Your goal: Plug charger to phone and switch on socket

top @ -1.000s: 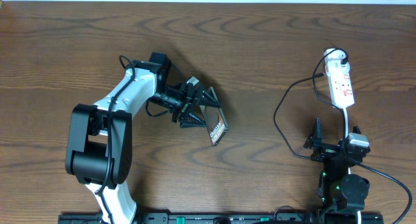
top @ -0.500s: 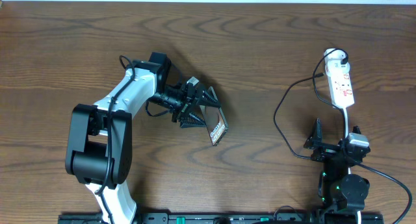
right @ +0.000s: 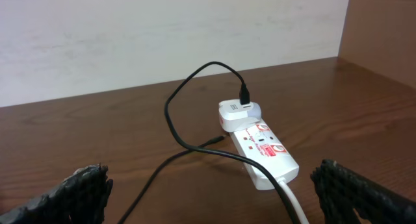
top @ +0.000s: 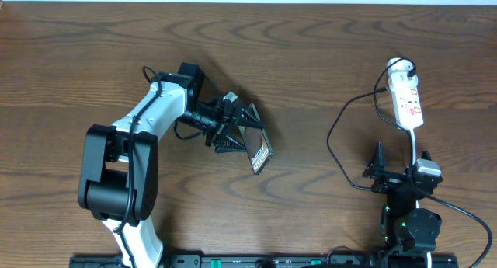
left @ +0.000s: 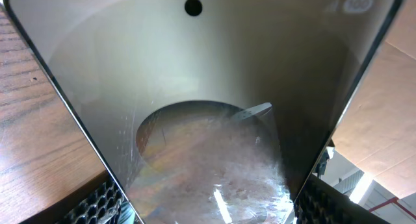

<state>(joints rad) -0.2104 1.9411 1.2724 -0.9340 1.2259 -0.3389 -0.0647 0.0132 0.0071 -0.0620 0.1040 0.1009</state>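
Dark phone [top: 262,153] sits clamped in the left claw [top: 238,130]; the right claw [top: 401,165] gapes wide near the socket [top: 407,101].

Carries a small pale badge [left: 356,3] at the upper right corner of the phone [left: 195,87] in the left wrist view, faint, seemingly "100". Bears white lettering on the phone's lower end in the overhead view, too small to read. Shows red printing beside the outlets on the white socket [right: 266,152], illegible from both overhead and right wrist.
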